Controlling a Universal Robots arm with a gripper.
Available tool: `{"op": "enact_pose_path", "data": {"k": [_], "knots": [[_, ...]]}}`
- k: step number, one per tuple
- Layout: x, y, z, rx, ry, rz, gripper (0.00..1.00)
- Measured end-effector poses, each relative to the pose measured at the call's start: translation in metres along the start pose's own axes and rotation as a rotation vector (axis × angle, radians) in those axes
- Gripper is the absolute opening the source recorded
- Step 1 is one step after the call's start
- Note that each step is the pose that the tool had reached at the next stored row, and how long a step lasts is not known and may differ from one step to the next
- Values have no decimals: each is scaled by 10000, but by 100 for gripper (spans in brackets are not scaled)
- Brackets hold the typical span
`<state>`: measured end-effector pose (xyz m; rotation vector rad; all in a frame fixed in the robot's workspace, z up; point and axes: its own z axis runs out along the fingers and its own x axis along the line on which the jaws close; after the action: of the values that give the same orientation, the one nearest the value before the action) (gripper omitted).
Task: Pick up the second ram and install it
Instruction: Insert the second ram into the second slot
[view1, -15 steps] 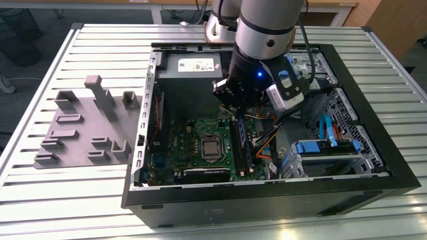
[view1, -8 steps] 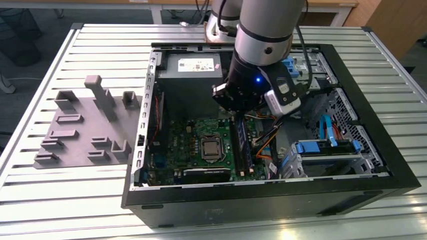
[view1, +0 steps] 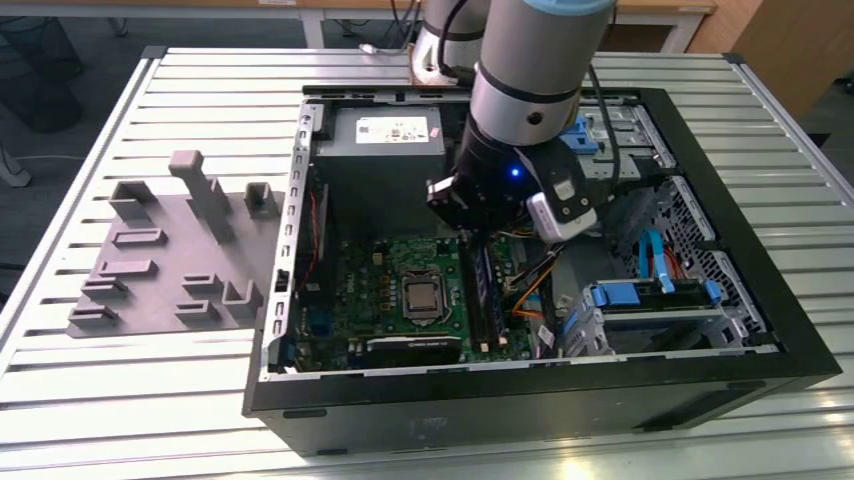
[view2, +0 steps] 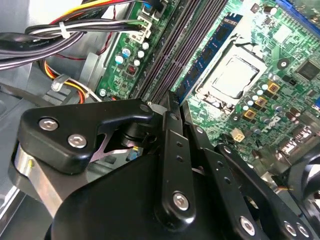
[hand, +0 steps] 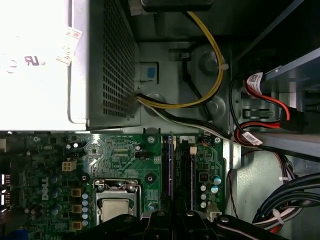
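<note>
I have the arm reaching down into the open black computer case (view1: 787, 340), which lies on its side on the ribbed metal tabletop (view1: 160, 400). A grey plastic holding fixture with upright pegs (view1: 147, 270) sits on the tabletop beside the case, on the exterior view's left. The black end effector (view1: 470, 232) hangs low over the green motherboard (view1: 360, 280), above the row of long black memory slots (view2: 170, 55) that runs beside the square metal processor socket (view2: 232, 75). In the second wrist view the end effector (view2: 171, 100) has its two black finger bars drawn in until the tips nearly meet. The second ram (view2: 210, 55), a long, narrow blue-green circuit-board strip with a row of small black chips, stands on edge in the slot row on the socket's side. Its near end runs right up to those tips. In the first wrist view the strip (hand: 170, 165) lines up straight with the gap of the end effector (hand: 172, 215). So I read the end effector as clenched, but I cannot tell whether it is pinching the strip or merely closed just above it. The silver boxy power supply (hand: 40, 65) sits past the far end of the slots, and a bundle of yellow and black cables (hand: 210, 85) loops out from it. Chunky blue plastic drive-bay clips (view1: 647, 293) sit well apart from the slots, toward the exterior view's right.
</note>
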<state>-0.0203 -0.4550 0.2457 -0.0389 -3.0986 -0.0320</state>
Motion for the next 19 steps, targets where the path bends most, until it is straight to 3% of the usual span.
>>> {"op": "enact_pose_path", "data": {"k": [5, 19], "knots": [[-15, -2, 78, -1, 15, 37, 14], [-18, -19, 99, 3, 19, 35, 14]]}}
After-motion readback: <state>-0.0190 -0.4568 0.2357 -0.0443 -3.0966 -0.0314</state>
